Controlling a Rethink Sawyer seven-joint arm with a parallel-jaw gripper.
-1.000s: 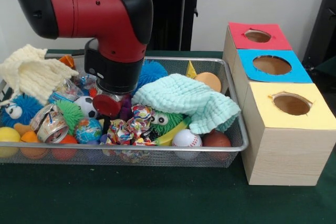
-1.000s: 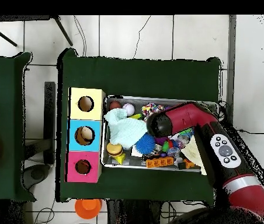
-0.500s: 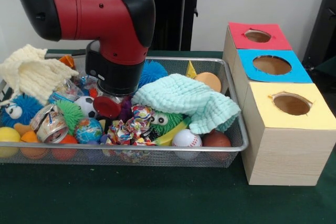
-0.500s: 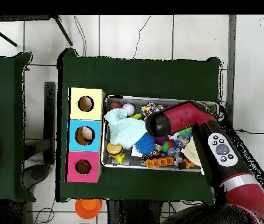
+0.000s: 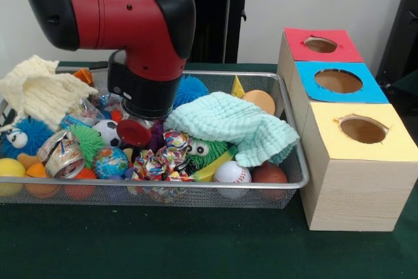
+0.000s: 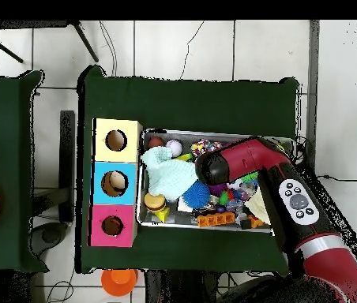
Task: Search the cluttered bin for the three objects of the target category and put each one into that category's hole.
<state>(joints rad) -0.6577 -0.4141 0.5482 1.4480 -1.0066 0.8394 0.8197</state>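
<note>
The silver wire-mesh bin (image 5: 287,86) is full of toys and also shows in the overhead view (image 6: 144,215). My gripper (image 5: 134,136) hangs under the red and black wrist (image 5: 144,86), down among the toys left of the bin's middle, its lower end hidden by clutter. In the overhead view the arm's end (image 6: 212,168) covers it. No plush animal toy shows clearly. A tan-orange round thing (image 5: 261,100) lies at the bin's far right corner; I cannot tell what it is. The red-topped box's hole (image 5: 321,45) is open and also shows in the overhead view (image 6: 112,226).
A mint knitted cloth (image 5: 235,125) and a cream one (image 5: 39,89) drape over the toys. Puffer balls (image 5: 202,150), a soccer ball (image 5: 232,172), a globe ball (image 5: 109,161) and crinkled wrappers (image 5: 160,158) surround the gripper. The blue-topped (image 5: 339,82) and yellow-topped (image 5: 363,130) boxes stand right of the bin.
The arm has hardly moved; the toys have not visibly moved.
</note>
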